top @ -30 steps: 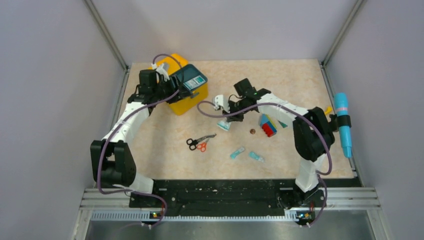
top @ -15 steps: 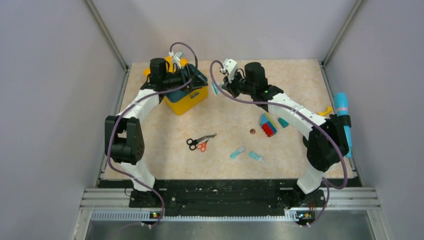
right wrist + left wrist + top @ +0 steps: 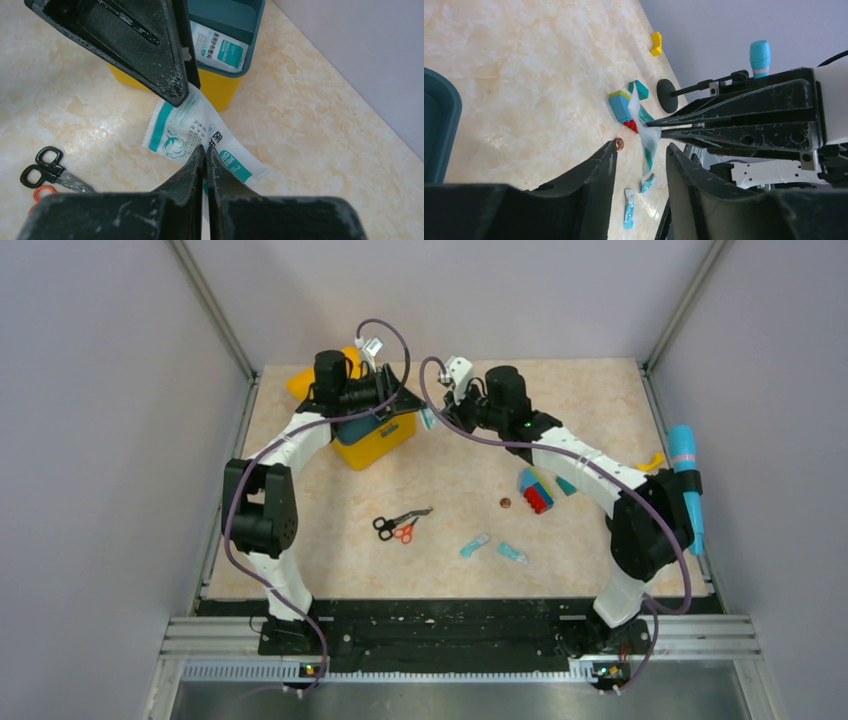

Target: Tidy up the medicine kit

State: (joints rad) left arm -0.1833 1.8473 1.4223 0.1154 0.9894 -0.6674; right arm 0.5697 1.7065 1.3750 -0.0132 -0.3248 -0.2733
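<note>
The counter (image 3: pixel 600 390) carried the yellow medicine kit (image 3: pixel 372 448) at its far left corner, a teal tray (image 3: pixel 250 25) seated in its top with a flat sachet (image 3: pixel 220 47) lying inside. My left hand (image 3: pixel 639 150) hung half-wide just right of the kit, its fingers (image 3: pixel 599 170) either side of a white-and-teal packet (image 3: pixel 182 132), which my right hand (image 3: pixel 205 150) pinched tight near its middle
</note>
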